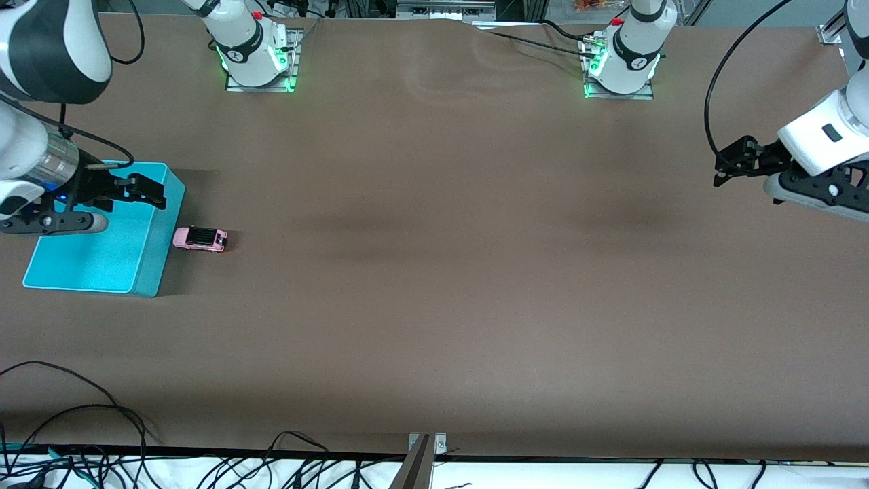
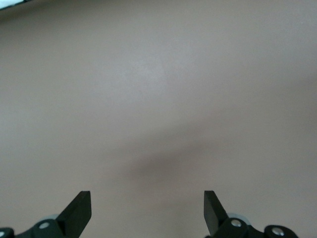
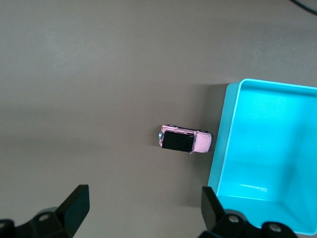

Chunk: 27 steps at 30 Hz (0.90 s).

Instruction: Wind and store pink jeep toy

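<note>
The pink jeep toy (image 1: 200, 238), light pink with a black roof, stands on the brown table right beside the turquoise bin (image 1: 95, 258), on the side toward the left arm's end. It also shows in the right wrist view (image 3: 185, 140), one end close to the bin's wall (image 3: 220, 148). The bin holds nothing that I can see. My right gripper (image 1: 151, 191) hangs over the bin's edge, open and empty; in its own wrist view it (image 3: 143, 198) shows the jeep beside the bin. My left gripper (image 1: 725, 163) waits open and empty over the table's left-arm end, and its own wrist view (image 2: 147, 203) shows only bare table.
The two arm bases (image 1: 258, 54) (image 1: 621, 64) stand along the table edge farthest from the front camera. Loose black cables (image 1: 81, 435) and a metal bracket (image 1: 422, 458) lie at the table's nearest edge.
</note>
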{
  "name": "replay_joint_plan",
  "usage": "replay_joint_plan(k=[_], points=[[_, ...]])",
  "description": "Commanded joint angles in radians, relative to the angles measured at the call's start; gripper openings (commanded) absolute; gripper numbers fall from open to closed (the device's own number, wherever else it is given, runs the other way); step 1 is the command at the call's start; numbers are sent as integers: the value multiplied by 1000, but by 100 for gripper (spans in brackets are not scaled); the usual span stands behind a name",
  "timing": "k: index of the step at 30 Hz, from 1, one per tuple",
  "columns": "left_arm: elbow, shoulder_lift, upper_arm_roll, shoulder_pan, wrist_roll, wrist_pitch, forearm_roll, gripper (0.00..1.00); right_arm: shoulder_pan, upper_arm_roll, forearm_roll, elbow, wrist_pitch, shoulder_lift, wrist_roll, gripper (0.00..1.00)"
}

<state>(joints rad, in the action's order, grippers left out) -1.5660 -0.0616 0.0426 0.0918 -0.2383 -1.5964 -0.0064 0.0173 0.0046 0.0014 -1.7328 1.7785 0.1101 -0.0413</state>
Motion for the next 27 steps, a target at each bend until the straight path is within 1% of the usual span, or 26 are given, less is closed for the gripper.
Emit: replay_joint_plan(k=[1,4,5,11,14,17,20,23,27], points=[[-54,55,13,5,36,1,8,100,-2,3,-3,-155,131,-29,89,100],[-34,46,14,-4,27,54,8,100,-3,0,-1,-252,293,-29,223,100],[-22,48,8,-7,51,84,6,100,-3,0,-3,-325,417,-26,277,100],[-3,45,10,-9,57,84,6,100,-3,-2,-8,-366,435,-18,276,100],[-2,45,11,-11,57,84,3,100,-3,-2,-11,-398,446,3,288,100],[4,37,11,-7,57,82,14,100,-3,-5,-8,-450,513,16,303,100],[17,37,14,-18,57,82,2,100,-5,-6,-6,-514,616,26,400,100],[29,32,13,-18,59,82,-12,100,-5,-12,-9,-551,699,62,523,100],[47,31,16,-29,57,82,-9,100,-8,-14,-6,-562,717,91,616,100]])
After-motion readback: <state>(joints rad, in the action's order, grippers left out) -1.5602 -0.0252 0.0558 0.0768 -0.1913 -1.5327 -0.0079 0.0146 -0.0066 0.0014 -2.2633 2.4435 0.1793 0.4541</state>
